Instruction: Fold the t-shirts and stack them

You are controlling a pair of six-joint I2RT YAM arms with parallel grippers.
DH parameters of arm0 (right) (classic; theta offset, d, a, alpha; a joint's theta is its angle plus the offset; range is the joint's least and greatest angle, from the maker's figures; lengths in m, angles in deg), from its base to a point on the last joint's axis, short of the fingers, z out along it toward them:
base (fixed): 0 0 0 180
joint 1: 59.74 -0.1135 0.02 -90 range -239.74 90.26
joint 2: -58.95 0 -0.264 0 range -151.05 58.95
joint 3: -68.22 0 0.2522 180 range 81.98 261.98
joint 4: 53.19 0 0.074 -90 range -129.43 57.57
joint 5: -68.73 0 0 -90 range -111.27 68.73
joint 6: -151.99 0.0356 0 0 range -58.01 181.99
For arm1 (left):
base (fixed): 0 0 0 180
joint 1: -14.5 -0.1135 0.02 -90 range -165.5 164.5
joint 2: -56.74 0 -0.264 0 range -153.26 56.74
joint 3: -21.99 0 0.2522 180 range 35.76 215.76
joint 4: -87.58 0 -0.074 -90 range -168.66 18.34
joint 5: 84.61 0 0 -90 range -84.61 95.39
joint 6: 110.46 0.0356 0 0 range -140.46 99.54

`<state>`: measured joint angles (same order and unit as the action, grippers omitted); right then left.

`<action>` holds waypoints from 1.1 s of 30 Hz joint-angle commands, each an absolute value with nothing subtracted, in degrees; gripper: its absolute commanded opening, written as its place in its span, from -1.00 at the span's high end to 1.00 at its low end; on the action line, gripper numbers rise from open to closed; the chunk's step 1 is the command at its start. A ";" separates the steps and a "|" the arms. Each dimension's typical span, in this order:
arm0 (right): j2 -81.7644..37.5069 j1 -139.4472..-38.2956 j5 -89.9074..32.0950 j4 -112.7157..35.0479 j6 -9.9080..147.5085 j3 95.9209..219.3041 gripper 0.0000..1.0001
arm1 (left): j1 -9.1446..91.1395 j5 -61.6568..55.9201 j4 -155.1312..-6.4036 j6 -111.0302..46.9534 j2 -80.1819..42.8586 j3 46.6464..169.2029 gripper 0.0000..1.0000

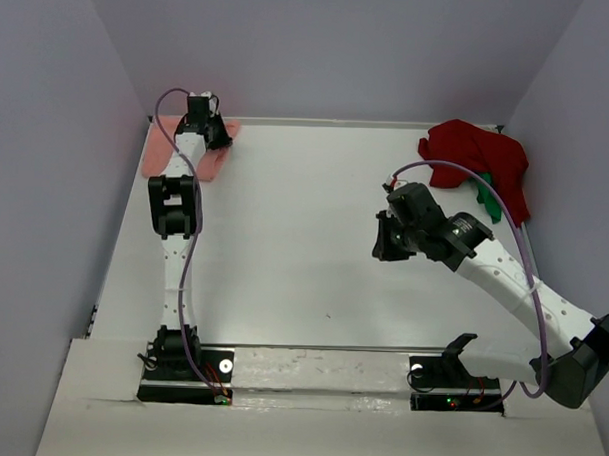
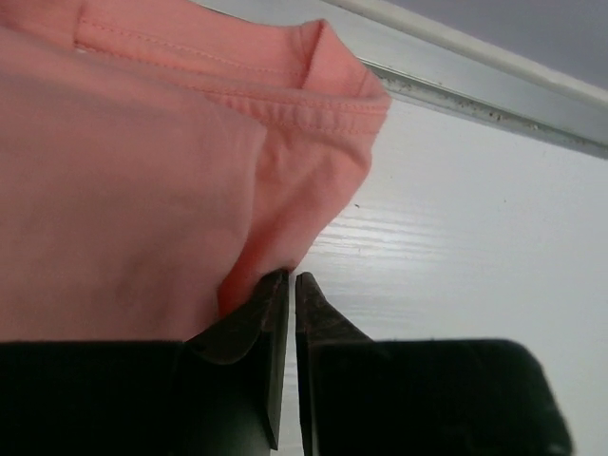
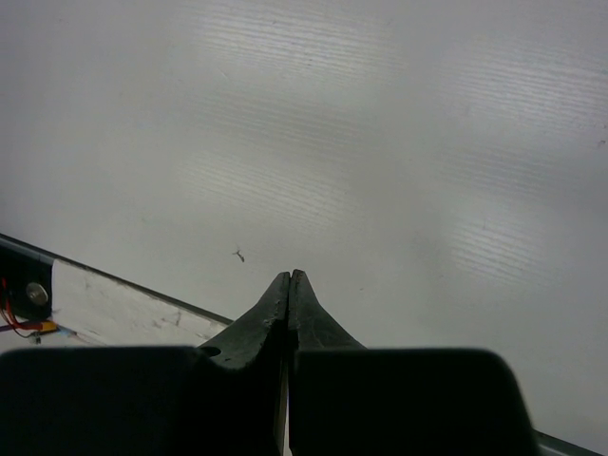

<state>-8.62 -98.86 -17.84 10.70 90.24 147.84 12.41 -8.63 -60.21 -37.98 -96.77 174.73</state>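
**Where the pink shirt lies, the left arm needs care**

Because the pink shirt [image 1: 159, 155] sits in the far-left corner of the table [image 1: 304, 248], partly under the arm, I cannot tell how neatly it is folded. The left gripper [image 1: 216, 133] is at the shirt's right edge. In the wrist view its fingers [image 2: 271, 309] stand a thin slit apart with nothing between them. The left one touches a fold of cloth just short of the rail [image 2: 494, 90].

I cannot say whether this is a release or the start of a grasp. For a release, the jaws should widen and lift straight off, so the fold is not dragged. For a grasp, they should open wider and take one hem only.

Further right, the right gripper [image 1: 382, 246] hangs over bare table, pressed together and empty. In the far-right corner the red shirt [image 1: 477, 154] lies heaped, a green shirt [image 1: 488, 201] showing at its near edge.
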 commanded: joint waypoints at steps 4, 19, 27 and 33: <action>-8.20 -100.88 -16.96 8.39 91.43 148.43 1.00 | 19.49 -14.64 -63.72 -33.21 -85.74 173.05 0.41; -7.05 -101.93 -8.27 5.14 90.29 142.89 1.00 | 39.19 8.35 -70.40 -30.20 -47.81 137.51 -0.07; -11.62 -101.93 -2.72 -1.98 85.89 144.55 0.16 | 43.94 12.51 -73.74 -38.74 -25.98 113.56 -0.58; -11.63 -101.93 -2.81 -6.90 84.93 145.00 -0.43 | 48.07 21.55 -69.44 -42.34 -14.46 104.06 -0.92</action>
